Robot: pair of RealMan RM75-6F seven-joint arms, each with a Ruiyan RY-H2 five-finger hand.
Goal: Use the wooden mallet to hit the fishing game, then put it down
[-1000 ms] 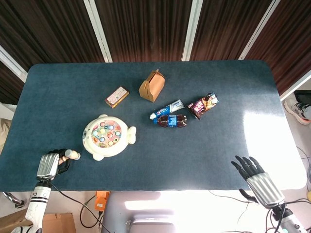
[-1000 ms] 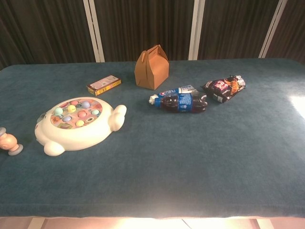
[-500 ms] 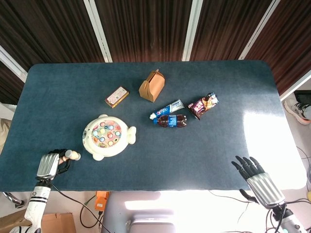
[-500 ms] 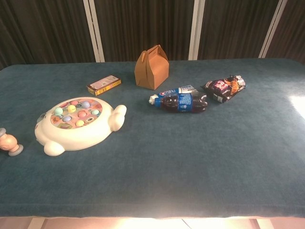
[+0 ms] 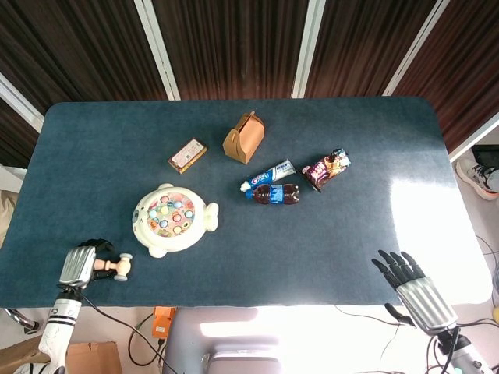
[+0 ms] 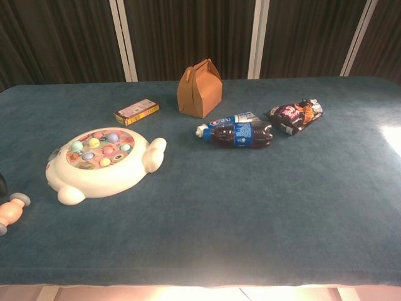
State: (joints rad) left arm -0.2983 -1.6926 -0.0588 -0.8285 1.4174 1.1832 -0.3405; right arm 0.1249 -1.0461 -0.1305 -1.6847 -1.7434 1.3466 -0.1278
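On the blue table point(image 5: 366, 140): one wooden mallet point(image 5: 117, 266), one fishing game point(image 5: 173, 219), five other items, two hands.

At the near left edge, the left hand point(image 5: 80, 264) has its dark fingers curled about the mallet's handle, holding it; the pale head juts toward the table's middle, just beside the near edge of the fishing game but apart from it. The chest view shows the mallet's head point(image 6: 11, 213) at the left border, low by the cloth; whether it touches cannot be told. Beyond the game lie one small flat box point(image 5: 187, 155), one brown paper carton point(image 5: 244, 138), one toothpaste tube point(image 5: 270, 174), one dark soda bottle point(image 5: 274, 193) touching it, and one snack packet point(image 5: 327, 168). Off the near right edge, the right hand point(image 5: 412, 290) holds nothing, fingers spread and straight.
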